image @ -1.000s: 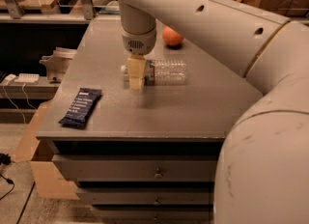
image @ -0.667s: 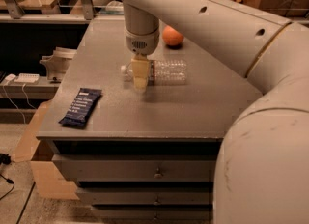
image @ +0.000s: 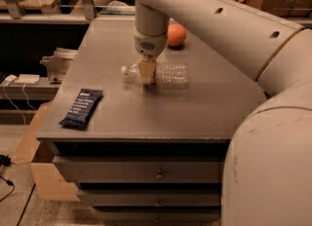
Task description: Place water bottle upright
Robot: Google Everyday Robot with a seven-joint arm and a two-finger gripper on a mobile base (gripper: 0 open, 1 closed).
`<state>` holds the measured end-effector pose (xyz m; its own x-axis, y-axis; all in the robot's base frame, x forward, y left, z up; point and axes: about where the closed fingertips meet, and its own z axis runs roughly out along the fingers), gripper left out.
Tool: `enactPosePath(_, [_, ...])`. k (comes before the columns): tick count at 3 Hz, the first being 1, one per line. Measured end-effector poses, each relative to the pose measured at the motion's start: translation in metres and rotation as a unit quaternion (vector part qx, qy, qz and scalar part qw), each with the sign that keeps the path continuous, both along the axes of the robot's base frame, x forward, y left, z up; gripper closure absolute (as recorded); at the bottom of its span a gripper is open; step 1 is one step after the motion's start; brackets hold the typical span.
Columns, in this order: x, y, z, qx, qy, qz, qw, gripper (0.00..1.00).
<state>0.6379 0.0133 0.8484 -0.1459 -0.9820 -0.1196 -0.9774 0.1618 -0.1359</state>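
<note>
The water bottle [image: 168,74] is clear ribbed plastic and lies on its side on the grey cabinet top [image: 195,108], with its cap end pointing left. My gripper [image: 146,73] points straight down from the arm's wrist [image: 150,35] and sits over the bottle's neck end, just right of the cap. It covers that part of the bottle. The label band is mostly hidden.
An orange [image: 176,35] lies behind the bottle, to the right of the wrist. A dark snack bar [image: 82,108] lies near the top's front left edge. Drawers run below the front edge. My arm spans the right side of the view.
My gripper has shifted slightly right along the bottle's neck end. The bottle still lies on its side in the same place.
</note>
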Motion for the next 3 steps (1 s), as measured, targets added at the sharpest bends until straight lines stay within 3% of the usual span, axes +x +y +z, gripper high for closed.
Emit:
enactPosePath(1, [-0.004,-0.001,0.014,0.039,-0.008,0.01,0.9991,0.87])
enactPosePath(2, [-0.009,-0.01,0.054,0.104,-0.038,0.024,0.9935,1.0])
enactPosePath(3, [-0.009,-0.013,0.093,0.204,-0.065,0.061,0.9749,1.0])
